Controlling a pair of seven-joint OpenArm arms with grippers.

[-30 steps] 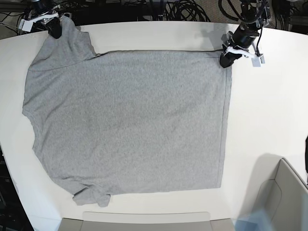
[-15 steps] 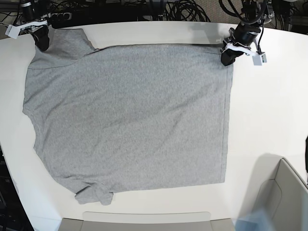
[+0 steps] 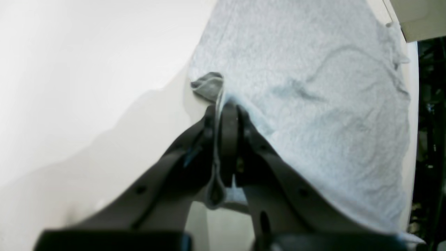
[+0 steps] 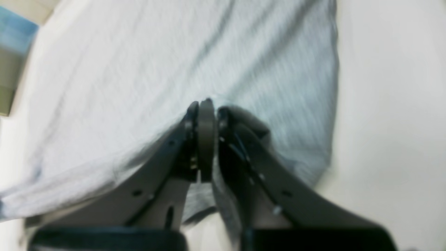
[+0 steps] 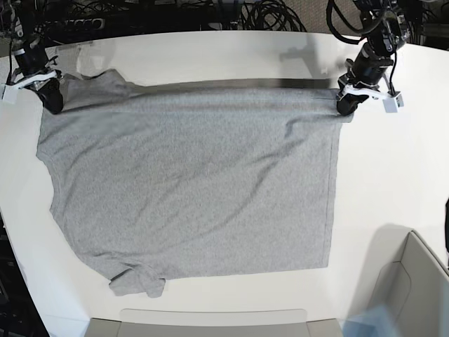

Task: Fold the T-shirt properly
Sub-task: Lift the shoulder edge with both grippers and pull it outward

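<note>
**Grey T-shirt held at two far corners on a white table**

A heather-grey T-shirt (image 5: 189, 182) lies spread flat across the white table (image 5: 393, 175), its plain side up. No lettering, brand or label can be read anywhere on the cloth. Its far edge is lifted slightly and pulled into a straight, taut line, with a thin shadow just beyond it and creases running in from the corner at the base view's right. The near sleeve (image 5: 137, 283) is bunched at the shirt's near corner on that view's left.

At the shirt's far hem corner, the left gripper (image 5: 346, 105) has its jaws pressed together on a pinch of the fabric; the wrist view shows cloth squeezed between the dark fingers (image 3: 228, 118). At the shirt's opposite far corner, by the other sleeve, the right gripper (image 5: 51, 100) is likewise clamped tight on the shirt's edge, grey cloth wrapped around its fingers (image 4: 205, 122).

Beyond the shirt's hem side, at the table's near corner, stands a pale open box (image 5: 414, 288). Black cables (image 5: 259, 14) tangle behind the table's far edge.
</note>
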